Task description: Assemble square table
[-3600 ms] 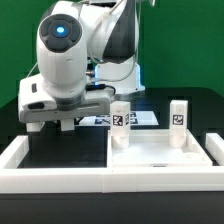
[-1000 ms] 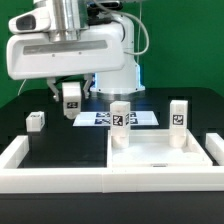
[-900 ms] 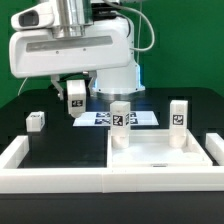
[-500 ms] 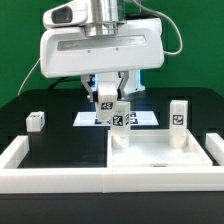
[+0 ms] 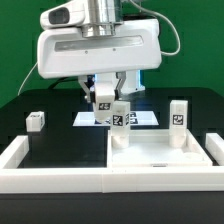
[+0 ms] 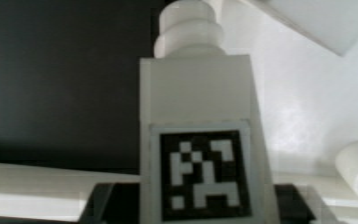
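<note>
The white square tabletop point(image 5: 160, 152) lies flat at the exterior view's right, inside the border wall. Two white tagged legs stand upright at its far corners, one on the left point(image 5: 120, 115) and one on the right point(image 5: 179, 112). My gripper point(image 5: 104, 101) is shut on a third tagged leg point(image 5: 104, 99) and holds it above the table, just left of the left standing leg. In the wrist view this leg point(image 6: 197, 120) fills the middle, tag facing the camera, between my gripper's point(image 6: 202, 203) dark fingers point(image 6: 123, 203). A fourth leg point(image 5: 36, 121) lies on the black table at the left.
The marker board point(image 5: 143, 119) lies flat behind the tabletop. The long low white border wall point(image 5: 60, 180) runs along the front and up both sides. The arm's base stands behind the marker board.
My gripper has lifted a leg from the left side and carried it rightward to beside the left standing leg. In the last half second it has hardly moved.
</note>
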`<state>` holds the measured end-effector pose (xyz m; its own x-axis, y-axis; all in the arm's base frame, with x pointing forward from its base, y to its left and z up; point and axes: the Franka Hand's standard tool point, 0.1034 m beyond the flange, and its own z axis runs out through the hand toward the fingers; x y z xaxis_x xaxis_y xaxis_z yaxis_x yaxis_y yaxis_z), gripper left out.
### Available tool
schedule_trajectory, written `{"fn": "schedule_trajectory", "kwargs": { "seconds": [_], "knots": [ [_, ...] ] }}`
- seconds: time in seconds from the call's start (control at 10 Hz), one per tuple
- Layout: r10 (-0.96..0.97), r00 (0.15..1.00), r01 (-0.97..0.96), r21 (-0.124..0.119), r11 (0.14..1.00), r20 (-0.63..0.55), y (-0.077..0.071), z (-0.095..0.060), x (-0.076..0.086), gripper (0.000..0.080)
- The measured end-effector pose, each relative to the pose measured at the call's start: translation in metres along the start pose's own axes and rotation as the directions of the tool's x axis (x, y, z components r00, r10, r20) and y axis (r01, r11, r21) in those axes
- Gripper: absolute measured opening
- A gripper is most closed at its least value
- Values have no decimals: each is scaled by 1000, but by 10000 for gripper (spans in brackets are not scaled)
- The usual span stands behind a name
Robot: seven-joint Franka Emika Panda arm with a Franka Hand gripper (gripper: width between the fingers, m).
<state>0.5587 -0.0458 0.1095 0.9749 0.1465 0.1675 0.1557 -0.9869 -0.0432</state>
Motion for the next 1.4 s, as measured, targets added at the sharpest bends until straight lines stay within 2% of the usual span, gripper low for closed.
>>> {"fn": "schedule_trajectory", "kwargs": {
  "seconds": [0.2, 0.4, 0.6, 0.7, 0.9, 1.0, 1.1, 1.2, 1.4],
  "knots": [
    [-3, 1000, 3, 7, 1000, -23, -15, 2, 24, 290],
    [55, 998, -54, 24, 998, -44, -44, 0, 45, 290],
    [107, 993, -104, 47, 993, -49, -59, -1, 48, 290],
    [97, 993, -94, 36, 995, -73, -56, -1, 50, 290],
    [78, 980, -85, -29, 996, -185, -44, -2, 50, 290],
    [52, 962, -75, -77, 994, -268, -37, -4, 51, 290],
    [71, 953, -98, -80, 992, -296, -40, 1, 46, 290],
    [99, 959, -114, -41, 993, -265, -54, 3, 52, 290],
    [111, 954, -122, -22, 992, -279, -62, 0, 69, 290]
  ]
}}
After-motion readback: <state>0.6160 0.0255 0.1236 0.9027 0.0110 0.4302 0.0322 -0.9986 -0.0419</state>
